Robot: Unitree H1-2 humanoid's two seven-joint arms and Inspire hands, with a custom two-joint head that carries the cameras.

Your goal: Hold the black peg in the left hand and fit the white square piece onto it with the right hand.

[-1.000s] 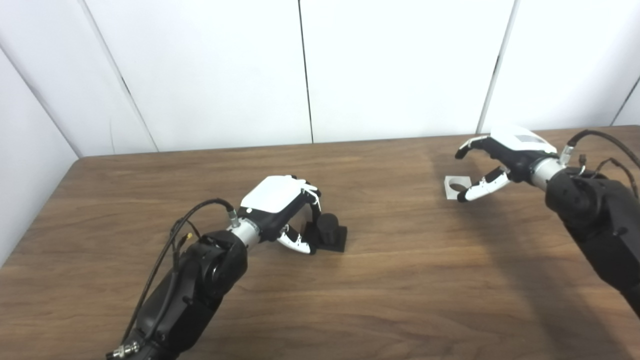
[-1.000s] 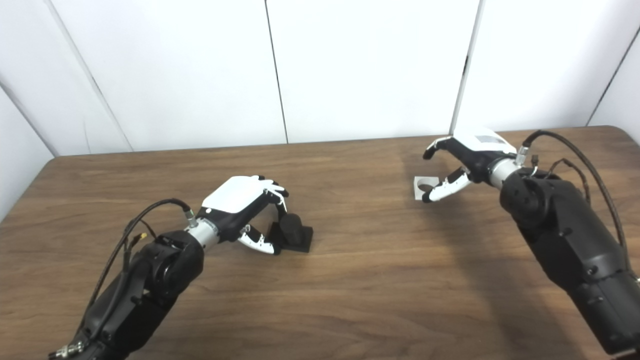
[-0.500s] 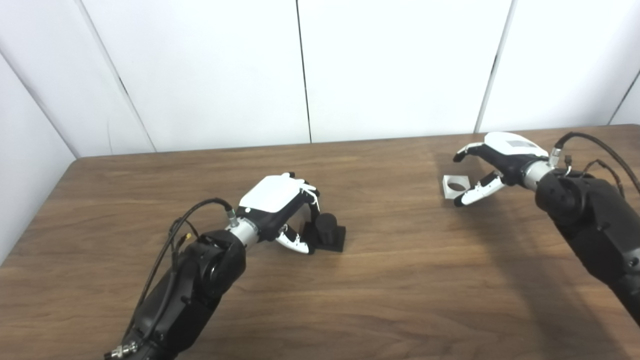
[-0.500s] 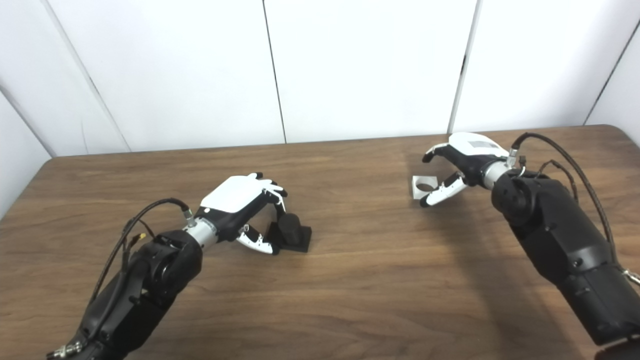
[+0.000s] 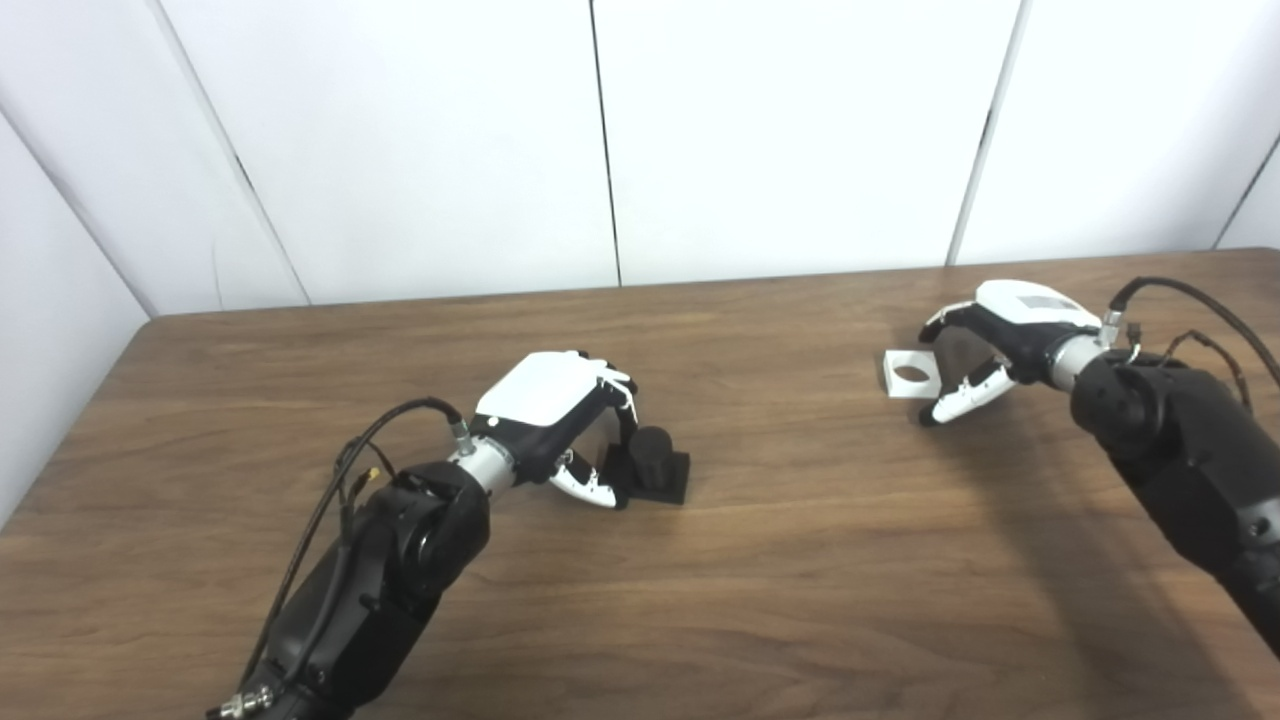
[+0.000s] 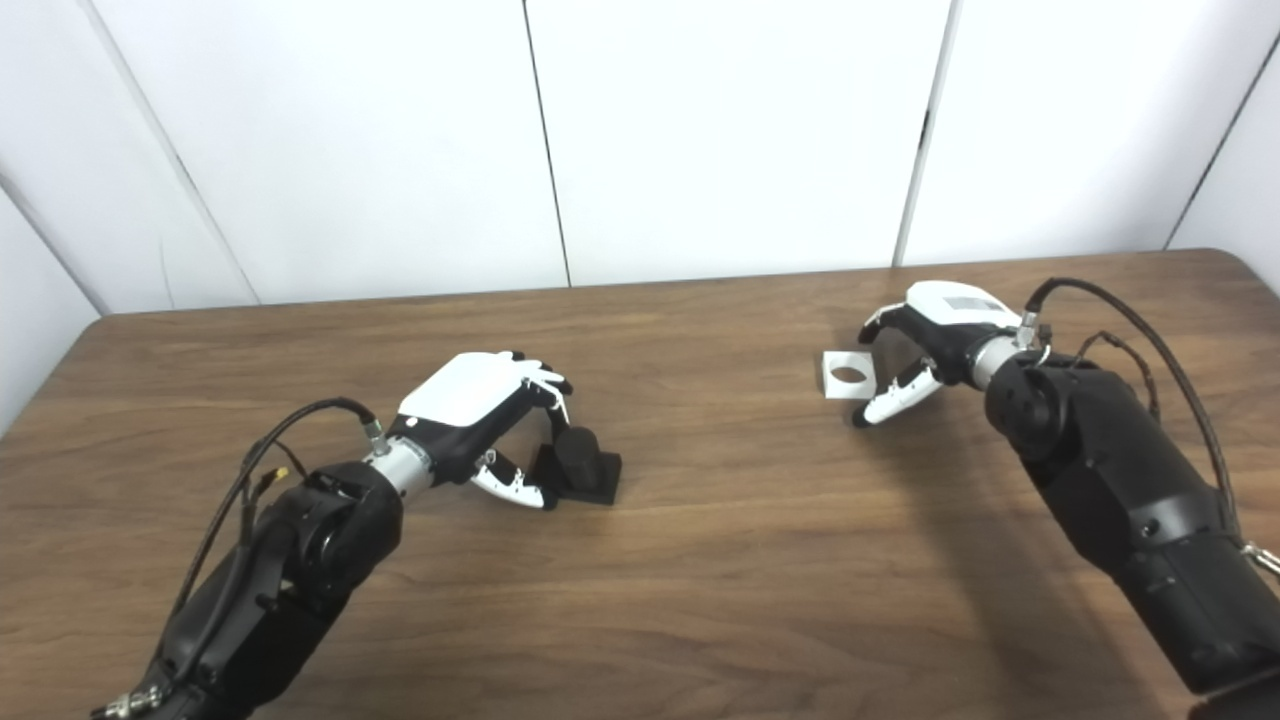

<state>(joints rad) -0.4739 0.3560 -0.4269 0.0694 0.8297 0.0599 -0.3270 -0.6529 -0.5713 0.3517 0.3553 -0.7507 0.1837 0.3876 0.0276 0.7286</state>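
Observation:
The black peg (image 5: 655, 465), a short cylinder on a square base, stands on the table left of centre. My left hand (image 5: 555, 420) arches over its left side, fingers and thumb curled close against it without closing round it. The white square piece (image 5: 910, 373), with a round hole, lies flat on the table at the right. Just to its right hovers my right hand (image 5: 1000, 330), low over the wood with fingers and thumb spread and nothing held.
The brown wooden table (image 5: 800, 560) spans the whole view, with its far edge against white wall panels (image 5: 780, 140). The rounded right corner (image 5: 150, 325) of the table shows at the back.
My right hand has sunk lower and drawn slightly right, so its thumb no longer overlaps the white piece. The left hand, peg and white piece have stayed put.

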